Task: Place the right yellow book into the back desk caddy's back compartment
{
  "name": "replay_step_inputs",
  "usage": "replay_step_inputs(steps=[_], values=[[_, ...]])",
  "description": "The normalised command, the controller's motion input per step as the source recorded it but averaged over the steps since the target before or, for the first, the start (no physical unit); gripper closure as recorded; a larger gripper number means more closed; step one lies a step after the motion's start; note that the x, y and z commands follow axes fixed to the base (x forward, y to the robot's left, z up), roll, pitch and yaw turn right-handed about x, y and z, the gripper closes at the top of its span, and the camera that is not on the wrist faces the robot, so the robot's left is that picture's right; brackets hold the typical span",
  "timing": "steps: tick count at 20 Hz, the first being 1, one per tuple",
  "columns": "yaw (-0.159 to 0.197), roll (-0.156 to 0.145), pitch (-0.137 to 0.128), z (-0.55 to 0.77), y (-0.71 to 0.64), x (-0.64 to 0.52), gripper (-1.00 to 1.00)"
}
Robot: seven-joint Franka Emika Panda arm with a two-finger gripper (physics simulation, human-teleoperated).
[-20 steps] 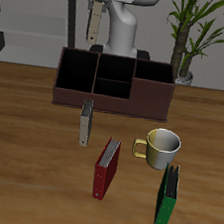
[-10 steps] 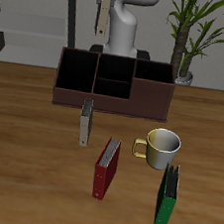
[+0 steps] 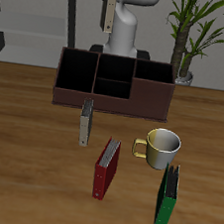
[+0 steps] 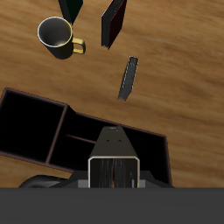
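The gripper [image 3: 110, 11] holds a yellow book [image 4: 115, 161] upright in its jaws, high above the caddy [image 3: 113, 84]; the back compartment [image 3: 116, 68] lies straight below, slightly forward.

The back desk caddy [image 3: 115, 84] is set toward the rear of the counter [image 3: 17, 162], with the back compartment [image 3: 116, 66] in the rear half of its divided middle section. A book [image 3: 85, 121] is standing upright just before the caddy's front wall. Nearer the counter's front edge, a second book [image 3: 107, 167] and a third [image 3: 167, 196] are stood, with a mug [image 3: 160, 147] between them. A plant [image 3: 190, 34] is placed behind the caddy's end. The claw [image 3: 108, 22] is held above the caddy's rear.
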Motion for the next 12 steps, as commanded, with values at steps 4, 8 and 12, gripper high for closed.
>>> replay_step_inputs(steps=[4, 8, 12], values=[[0.050, 0.006, 0.000, -0.02, 0.01, -0.19, 1.00], [0.082, 0.016, 0.019, -0.06, 0.07, -0.13, 1.00], [0.137, 0.011, 0.032, -0.08, 0.09, -0.08, 1.00]])
